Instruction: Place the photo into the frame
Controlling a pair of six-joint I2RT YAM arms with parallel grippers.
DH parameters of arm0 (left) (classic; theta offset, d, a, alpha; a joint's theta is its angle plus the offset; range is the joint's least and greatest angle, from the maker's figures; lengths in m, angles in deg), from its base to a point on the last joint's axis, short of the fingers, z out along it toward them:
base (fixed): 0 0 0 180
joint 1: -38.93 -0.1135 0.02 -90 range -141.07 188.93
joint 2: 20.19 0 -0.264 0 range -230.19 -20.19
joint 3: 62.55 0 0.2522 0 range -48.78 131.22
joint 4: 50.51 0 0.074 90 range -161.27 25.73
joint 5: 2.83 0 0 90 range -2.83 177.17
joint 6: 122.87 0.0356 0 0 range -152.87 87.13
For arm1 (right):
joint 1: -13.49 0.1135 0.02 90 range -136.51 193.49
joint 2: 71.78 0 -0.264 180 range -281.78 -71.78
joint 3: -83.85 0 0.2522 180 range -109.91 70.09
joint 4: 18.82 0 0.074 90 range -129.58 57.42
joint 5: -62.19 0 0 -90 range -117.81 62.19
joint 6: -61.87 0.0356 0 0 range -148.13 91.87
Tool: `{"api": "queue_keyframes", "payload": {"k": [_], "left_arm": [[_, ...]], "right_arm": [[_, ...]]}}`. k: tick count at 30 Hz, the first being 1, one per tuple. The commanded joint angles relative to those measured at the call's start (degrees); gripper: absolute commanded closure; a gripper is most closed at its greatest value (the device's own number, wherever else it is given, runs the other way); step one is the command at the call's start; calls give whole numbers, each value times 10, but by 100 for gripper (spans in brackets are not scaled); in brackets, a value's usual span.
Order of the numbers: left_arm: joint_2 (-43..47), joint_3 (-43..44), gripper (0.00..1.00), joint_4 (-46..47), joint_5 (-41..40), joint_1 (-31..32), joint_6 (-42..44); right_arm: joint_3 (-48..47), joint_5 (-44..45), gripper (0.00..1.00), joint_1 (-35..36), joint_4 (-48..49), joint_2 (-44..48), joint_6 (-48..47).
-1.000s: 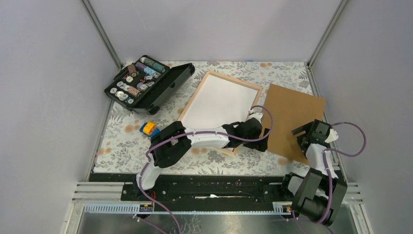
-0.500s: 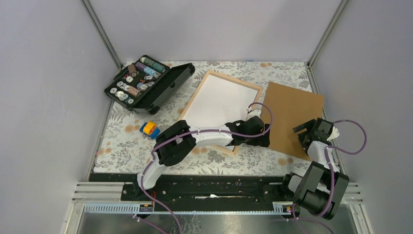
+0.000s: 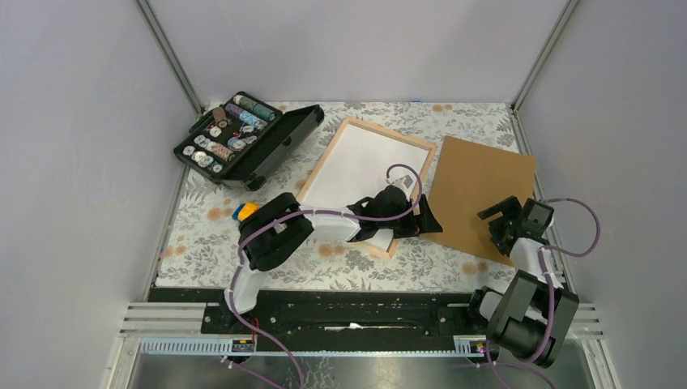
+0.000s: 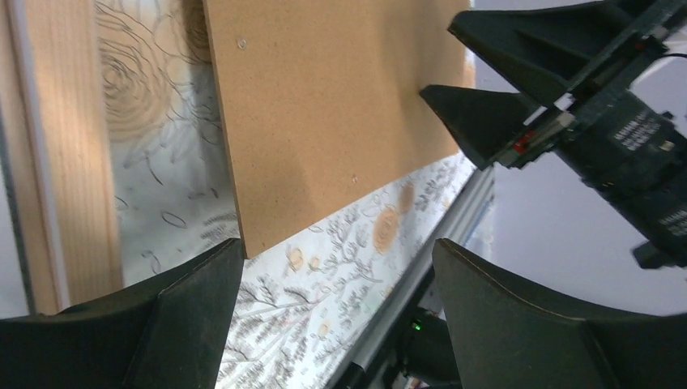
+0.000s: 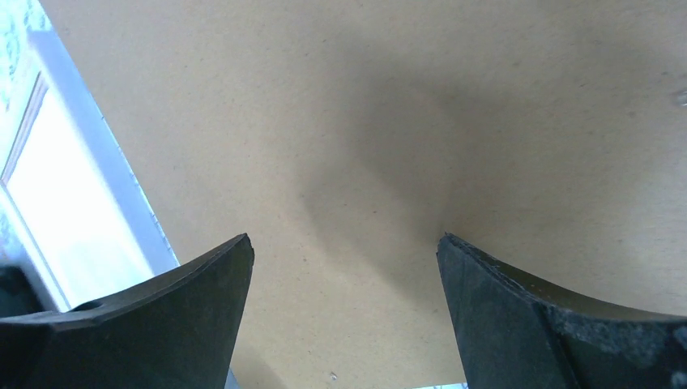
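one frame [image 3: 323, 160], one board [image 3: 484, 188], one case [image 3: 282, 139]

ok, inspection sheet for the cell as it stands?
Surface: floral-print tablecloth, flat, no spills seen.
Job's things: pale wooden rectangular picture frame lying flat; white sheet fills its opening; no dark print seen.
Clutter: plain brown backing board right of the frame, not touching it; open black case of spools, far left; small blue, orange and yellow toy by the left arm.
Grippers: left gripper open, empty, between frame and board; right gripper open, empty, over the board.
Cables: purple cables loop off both arms; no snag seen.
Surroundings: grey walls; nothing else seen.
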Motion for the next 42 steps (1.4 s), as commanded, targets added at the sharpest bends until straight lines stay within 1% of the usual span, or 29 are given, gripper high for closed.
{"api": "queue_keyframes", "payload": {"k": [1,6,12,20,22,25,28,30,32,33,35,37,39,42], "left_arm": [[98,-15,11,140,43,9,-33],[142,-59,11,175,38,3,-45],[185,-91,11,172,27,-3,-47],[225,-175,7,163,1,-32,-39],[226,-196,6,157,-7,-39,-28],[213,-210,5,160,5,-54,-22],[204,-216,5,140,7,-64,-14],[209,-218,3,133,-5,-66,7],[200,-190,1,93,-15,-67,49],[188,-170,1,59,-8,-70,70],[159,-129,2,27,10,-78,98],[127,-100,7,17,30,-90,104],[98,-78,15,17,41,-103,95],[70,-58,27,31,38,-114,79]], "right_arm": [[29,-72,9,3,-58,8,-1],[39,-126,10,4,-45,9,-5],[44,-167,11,14,-35,7,-4],[47,-155,11,64,-25,22,23],[49,-151,11,73,-16,16,29],[51,-151,11,78,-5,5,34],[51,-151,11,79,-3,2,33],[51,-148,11,79,-4,8,31],[51,-142,11,79,-6,12,24],[51,-142,11,79,-6,12,21],[48,-145,10,79,-6,11,14],[46,-149,10,79,-6,8,8],[44,-156,10,79,-6,6,0],[45,-161,9,79,-4,4,-6]]}}
